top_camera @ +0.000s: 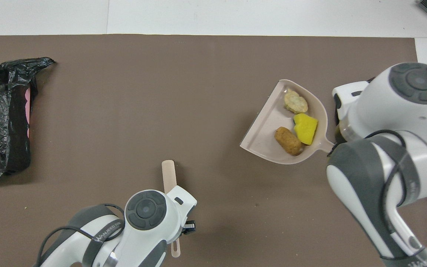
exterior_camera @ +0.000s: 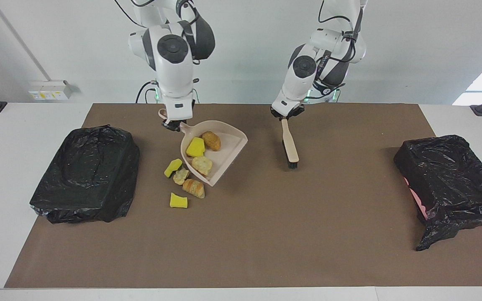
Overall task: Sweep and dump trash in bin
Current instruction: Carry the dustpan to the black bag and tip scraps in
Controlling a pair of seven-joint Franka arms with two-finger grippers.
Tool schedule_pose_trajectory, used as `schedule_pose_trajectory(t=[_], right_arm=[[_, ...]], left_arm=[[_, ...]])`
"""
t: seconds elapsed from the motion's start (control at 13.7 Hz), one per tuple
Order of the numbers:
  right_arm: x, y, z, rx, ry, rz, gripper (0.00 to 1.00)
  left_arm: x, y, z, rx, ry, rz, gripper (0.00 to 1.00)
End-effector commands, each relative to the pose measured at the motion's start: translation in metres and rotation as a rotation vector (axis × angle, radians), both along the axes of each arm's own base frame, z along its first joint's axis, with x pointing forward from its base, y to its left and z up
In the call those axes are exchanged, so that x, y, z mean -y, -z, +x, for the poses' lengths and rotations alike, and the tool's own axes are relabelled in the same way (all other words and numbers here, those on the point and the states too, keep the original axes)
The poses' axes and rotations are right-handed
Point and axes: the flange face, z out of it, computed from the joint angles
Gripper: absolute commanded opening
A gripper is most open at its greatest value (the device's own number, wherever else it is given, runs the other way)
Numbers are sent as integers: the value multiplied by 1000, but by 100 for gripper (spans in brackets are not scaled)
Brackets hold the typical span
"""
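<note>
My right gripper is shut on the handle of the beige dustpan, which it holds tilted high above the mat. Three pieces of trash lie in the dustpan: a yellow chunk, a brown lump and a tan lump. Several more scraps, among them a yellow one and an orange one, lie on the mat under and beside the pan's lip. My left gripper is shut on the handle of the brush, whose bristle end hangs low over the mat's middle.
A bin wrapped in a black bag sits at the right arm's end of the table, beside the loose scraps. An open bin lined with a black bag sits at the left arm's end. The brown mat covers the table.
</note>
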Motion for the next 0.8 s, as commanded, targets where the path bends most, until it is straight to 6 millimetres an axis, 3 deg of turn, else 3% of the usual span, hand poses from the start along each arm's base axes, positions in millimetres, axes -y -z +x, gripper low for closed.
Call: schedule_pose_trajectory(t=[0.0,0.22,0.44,0.59,0.73], right_arm=[[85,-3,9,-31,-39,-39,0],[185,-11,15,-30,-151,-166,0],[261,-23,18,-2,-315,-327,0],[273,-25,15,-51,-381,-412,0],[265,-21,17,-140,-515,-534,0]], left_arm=[[19,-11,-49,21,-30,-3,0],[38,-16,-110,53,-36,-51,0],[43,-1,-133,56,-2,-48,0],[42,1,-134,55,-5,-46,0],[42,7,-134,47,-11,-38,0]])
